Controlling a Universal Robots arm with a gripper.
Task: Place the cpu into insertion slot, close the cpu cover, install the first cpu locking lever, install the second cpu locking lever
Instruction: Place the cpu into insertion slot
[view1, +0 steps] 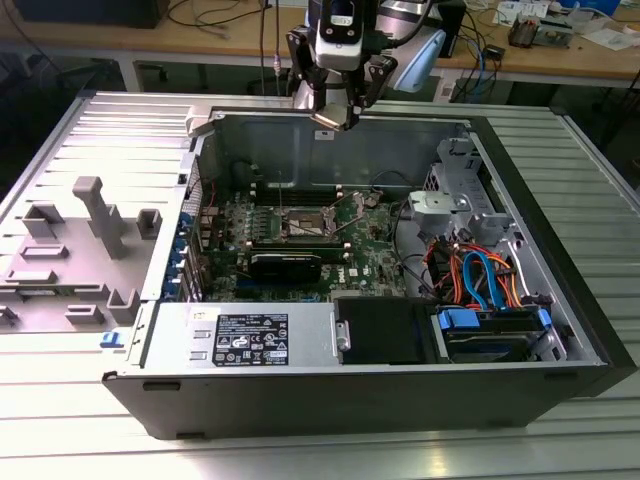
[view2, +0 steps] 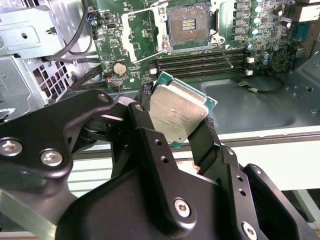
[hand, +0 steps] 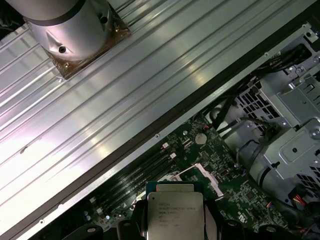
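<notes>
Workbench's computer case lies open; my gripper clamps the cpu over one case wall, insertion slot lower, toward case centre.

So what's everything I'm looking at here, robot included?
computer case: one, black, open on the ribbed metal table
motherboard: one, green, inside the case
insertion slot: one, dark, empty, on the motherboard
cpu cover: one, silvery, open beside the slot
memory slots: four, black, alongside the slot
power supply: one, silver, inside the case's near wall
cables: several, orange and blue, exterior view's right
cpu: one, silver-grey, between the gripper's fingers
gripper: one, black, above the case
</notes>
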